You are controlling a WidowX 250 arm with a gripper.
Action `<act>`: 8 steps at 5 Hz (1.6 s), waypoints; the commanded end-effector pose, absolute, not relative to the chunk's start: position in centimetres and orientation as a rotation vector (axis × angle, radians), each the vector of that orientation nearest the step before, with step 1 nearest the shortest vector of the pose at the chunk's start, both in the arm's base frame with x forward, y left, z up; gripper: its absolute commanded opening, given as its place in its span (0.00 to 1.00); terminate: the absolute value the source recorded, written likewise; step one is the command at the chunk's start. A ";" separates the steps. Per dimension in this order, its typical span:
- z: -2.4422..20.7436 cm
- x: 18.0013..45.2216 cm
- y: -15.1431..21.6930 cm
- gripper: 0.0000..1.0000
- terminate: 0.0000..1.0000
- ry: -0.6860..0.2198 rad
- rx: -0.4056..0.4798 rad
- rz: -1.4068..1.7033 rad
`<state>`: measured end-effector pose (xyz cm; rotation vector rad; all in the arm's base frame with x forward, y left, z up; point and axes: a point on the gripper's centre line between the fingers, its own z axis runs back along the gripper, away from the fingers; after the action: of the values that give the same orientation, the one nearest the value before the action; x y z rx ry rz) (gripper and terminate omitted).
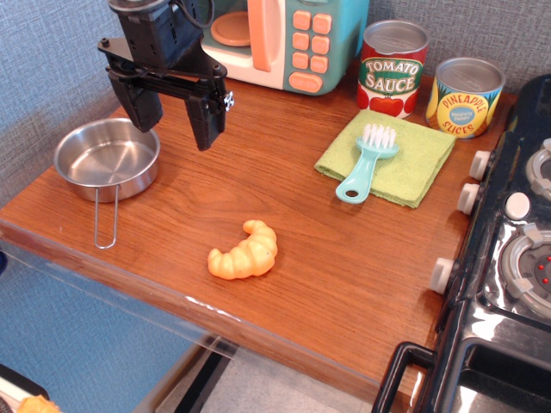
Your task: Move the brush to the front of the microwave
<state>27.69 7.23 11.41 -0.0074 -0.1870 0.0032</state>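
The teal toy brush (368,162) with white bristles lies on a green cloth (387,157) at the right of the table, handle hole toward me. The microwave (288,39) stands at the back, teal with a cream front, a salmon handle and buttons. My black gripper (176,116) hangs open and empty above the table's left part, in front of the microwave's left side and far left of the brush.
A steel pan (108,159) with a wire handle sits at the left. A toy croissant (244,252) lies near the front. A tomato sauce can (392,69) and a pineapple can (465,96) stand at the back right. A black stove (508,258) borders the right edge.
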 end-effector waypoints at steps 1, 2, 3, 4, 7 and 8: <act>11.4 27.7 7.2 1.00 0.00 -0.187 -0.007 0.003; 10.2 29.5 4.6 1.00 0.00 -0.177 -0.005 -0.055; 9.1 32.0 1.8 1.00 0.00 -0.166 0.025 -0.116; 8.1 34.7 -1.3 1.00 0.00 -0.169 0.052 -0.168; 6.1 39.7 -3.1 1.00 0.00 -0.164 0.039 -0.094; 5.8 40.0 -3.2 1.00 0.00 -0.157 0.030 -0.079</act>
<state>39.39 -3.59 4.33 0.0265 -0.1127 -0.0827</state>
